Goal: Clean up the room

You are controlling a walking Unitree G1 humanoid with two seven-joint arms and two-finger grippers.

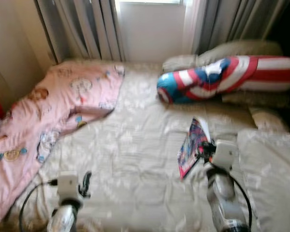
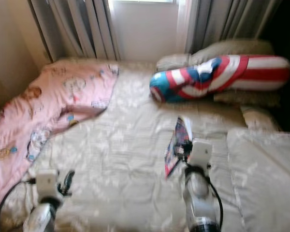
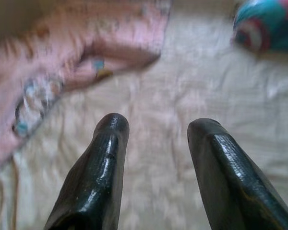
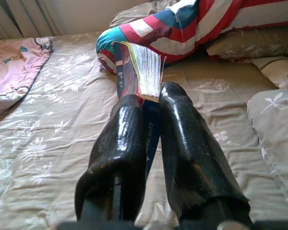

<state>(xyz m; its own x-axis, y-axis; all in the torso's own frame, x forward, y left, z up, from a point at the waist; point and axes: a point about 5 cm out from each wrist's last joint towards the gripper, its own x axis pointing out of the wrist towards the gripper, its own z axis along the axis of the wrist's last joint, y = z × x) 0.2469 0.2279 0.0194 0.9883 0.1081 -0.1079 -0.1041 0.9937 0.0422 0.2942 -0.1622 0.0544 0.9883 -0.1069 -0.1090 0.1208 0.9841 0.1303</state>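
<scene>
A thin colourful book [image 1: 192, 146] stands on edge above the beige bedspread [image 1: 135, 140], pinched between the fingers of my right gripper [image 4: 149, 103], which is shut on its lower part; its pages [image 4: 146, 69] fan out above the fingertips. My left gripper [image 3: 156, 127] hovers open over the bedspread near the bed's front left, with nothing between its fingers [image 1: 85, 183]. A pink cartoon blanket [image 1: 53, 111] lies crumpled over the bed's left side.
A red, white and blue star-patterned bolster [image 1: 227, 77] lies at the head of the bed against beige pillows [image 1: 241, 48]. More pillows [image 1: 270, 169] sit at the right. Grey curtains [image 1: 87, 26] and a window are behind. A black cable [image 1: 26, 203] loops by my left arm.
</scene>
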